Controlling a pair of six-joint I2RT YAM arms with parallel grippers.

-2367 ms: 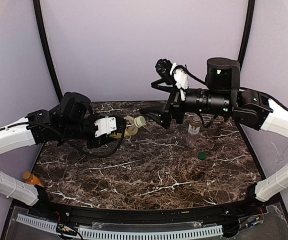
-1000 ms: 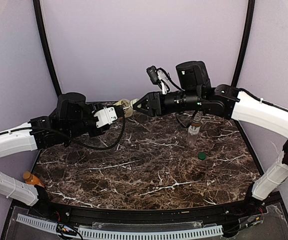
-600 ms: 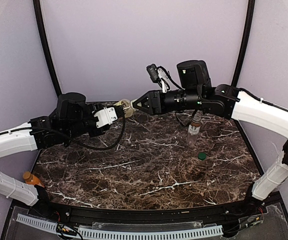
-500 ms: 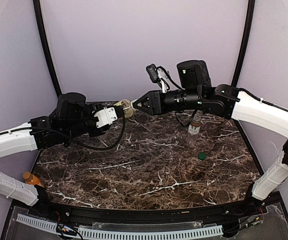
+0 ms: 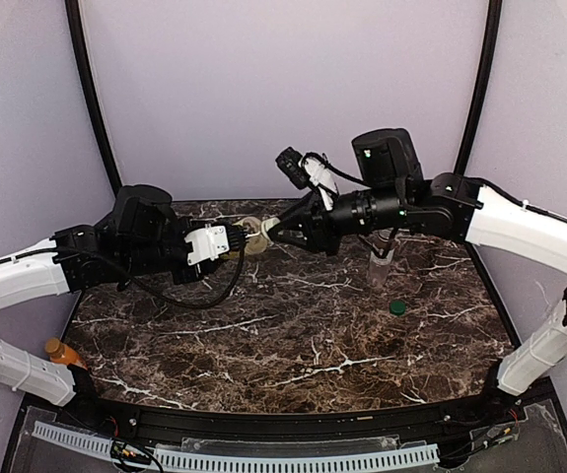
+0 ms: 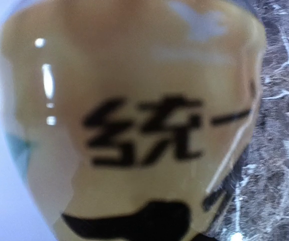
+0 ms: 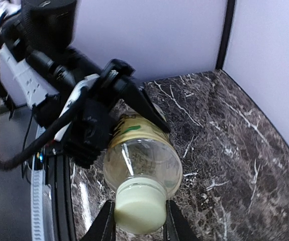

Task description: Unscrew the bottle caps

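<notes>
A yellow-labelled bottle point(image 5: 244, 241) is held level above the back of the table, with my left gripper point(image 5: 230, 240) shut around its body. Its label with dark characters point(image 6: 134, 125) fills the left wrist view. The pale cream cap point(image 7: 140, 210) points at the right wrist camera, and my right gripper point(image 7: 139, 222) is shut on it, one finger on each side. From above, the right gripper point(image 5: 273, 233) meets the cap point(image 5: 260, 235) end on. A dark green cap point(image 5: 397, 306) lies loose on the table.
A short clear bottle point(image 5: 382, 264) stands upright at the right, its top hidden behind my right arm. An orange bottle point(image 5: 58, 351) lies off the table's left edge beside the left arm. The marble table point(image 5: 293, 335) has curved black posts at its back corners.
The right gripper's fingers have shut on the cream cap. The right gripper has dropped a little lower, and the right wrist has turned.
</notes>
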